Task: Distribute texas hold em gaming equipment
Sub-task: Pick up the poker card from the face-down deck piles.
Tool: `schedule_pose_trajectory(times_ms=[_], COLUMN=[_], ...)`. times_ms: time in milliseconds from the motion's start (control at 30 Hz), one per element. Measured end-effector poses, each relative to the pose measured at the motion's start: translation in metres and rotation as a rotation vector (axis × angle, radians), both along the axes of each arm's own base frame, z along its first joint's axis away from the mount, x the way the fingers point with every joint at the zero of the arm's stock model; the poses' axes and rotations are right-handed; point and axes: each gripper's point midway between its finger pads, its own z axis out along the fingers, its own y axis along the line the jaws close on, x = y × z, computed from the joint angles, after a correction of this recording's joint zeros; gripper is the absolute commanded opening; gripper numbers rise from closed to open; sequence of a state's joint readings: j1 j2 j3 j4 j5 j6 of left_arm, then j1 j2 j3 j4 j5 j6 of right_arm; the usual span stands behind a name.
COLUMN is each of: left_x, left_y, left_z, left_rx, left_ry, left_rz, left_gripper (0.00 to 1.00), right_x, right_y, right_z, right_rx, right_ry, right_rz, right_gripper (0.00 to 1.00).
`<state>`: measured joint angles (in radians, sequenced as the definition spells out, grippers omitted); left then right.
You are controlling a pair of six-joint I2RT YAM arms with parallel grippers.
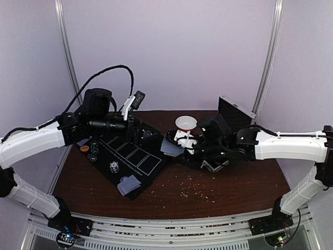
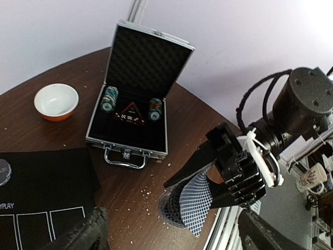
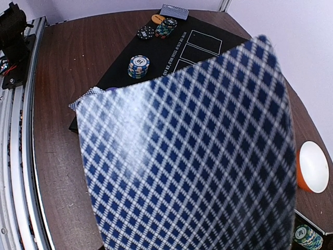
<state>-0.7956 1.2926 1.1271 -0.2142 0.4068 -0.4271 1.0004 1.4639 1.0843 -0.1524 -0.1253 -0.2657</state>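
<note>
**Right hand** [image 2: 208, 182]: fingers together, clamped on a fan of playing cards [image 3: 192, 151], grey-blue backs showing. The fan juts forward of the fingers, bowed, and fills most of that wrist's view.

**Left hand** [image 2: 169, 229]: fingers [image 2: 86, 234] spread wide, nothing between them. The held fan sits directly ahead of this hand.

**Silver case** [image 2: 127, 140]: lid up, beyond the left hand and at the lower right edge of the right wrist's view. It holds two chip stacks [image 2: 109, 99].

**White bowl** [image 2: 56, 101]: near the case, ahead-left of the left hand.

**Black mat** [image 1: 130, 156]: lies below the left hand. Well ahead of the right hand it carries a striped chip stack [image 3: 138, 66], an orange disc [image 3: 157, 19] and a second card pile [image 3: 174, 10].

**Table** [image 1: 218, 192]: scattered crumbs.
</note>
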Motion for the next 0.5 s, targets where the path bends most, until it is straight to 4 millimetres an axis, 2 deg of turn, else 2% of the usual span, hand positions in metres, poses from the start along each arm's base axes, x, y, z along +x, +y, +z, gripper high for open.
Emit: schedule_pose_trajectory(times_ms=[100, 200, 333, 500], left_x=[-0.005, -0.006, -0.005, 0.003], left_y=[-0.011, -0.016, -0.019, -0.023], left_z=[-0.015, -0.032, -0.043, -0.049], left_rx=[0.037, 0.075, 0.099, 0.116], left_ry=[-0.007, -0.001, -0.002, -0.008], left_rz=[-0.091, -0.134, -0.155, -0.143], left_gripper=[0.71, 0.65, 0.59, 0.38], right_x=[0.001, 0.002, 0.005, 0.008], right_y=[0.002, 0.004, 0.009, 0.014], right_z=[0.000, -0.001, -0.004, -0.005], right_rx=[0.001, -0.001, -0.006, -0.008], right_ry=[0.000, 0.003, 0.007, 0.008], right_rz=[0.000, 0.001, 0.003, 0.004], right_gripper=[0.39, 0.39, 0.39, 0.39])
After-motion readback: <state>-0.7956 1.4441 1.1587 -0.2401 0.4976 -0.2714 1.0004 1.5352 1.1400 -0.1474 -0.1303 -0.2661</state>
